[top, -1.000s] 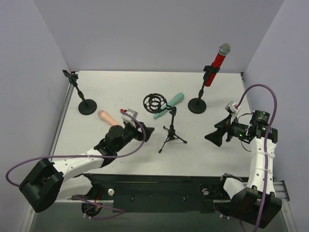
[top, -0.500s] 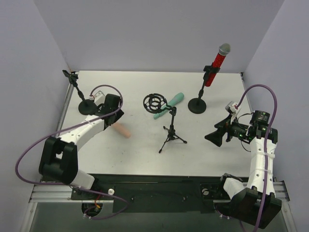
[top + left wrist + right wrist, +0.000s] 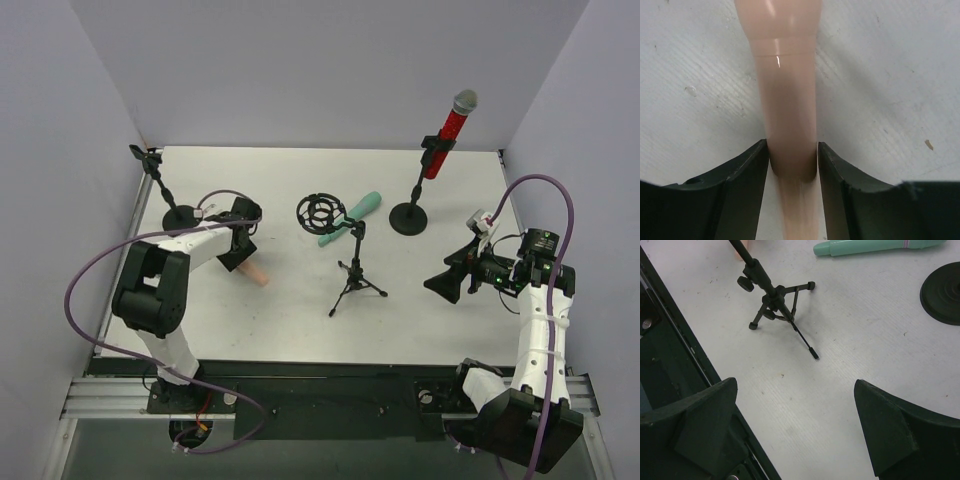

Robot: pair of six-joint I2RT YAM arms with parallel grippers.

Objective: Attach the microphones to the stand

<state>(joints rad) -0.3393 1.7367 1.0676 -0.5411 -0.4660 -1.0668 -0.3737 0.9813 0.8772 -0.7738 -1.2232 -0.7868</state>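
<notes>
The peach-pink microphone (image 3: 256, 274) lies on the table at the left. My left gripper (image 3: 240, 252) is down over it. In the left wrist view my left gripper (image 3: 792, 162) is shut on the microphone (image 3: 789, 80), both fingers (image 3: 747, 172) pressing its handle. The mint-green microphone (image 3: 352, 217) lies by the ring mount (image 3: 319, 212) of the tripod stand (image 3: 355, 268). The glittery red microphone (image 3: 450, 125) sits clipped in the right stand (image 3: 412, 205). The left stand (image 3: 167, 195) holds nothing. My right gripper (image 3: 446, 283) is open and empty, also in its wrist view (image 3: 795, 412).
The right wrist view shows the tripod stand (image 3: 777, 302), the mint-green microphone (image 3: 865, 246), the right stand's round base (image 3: 942, 292) and the black front rail (image 3: 675, 355). White walls close the left, back and right sides.
My left arm has swung from near the tripod to the left side and come down over the peach-pink microphone, which has stayed where it was. The right arm has not moved.
</notes>
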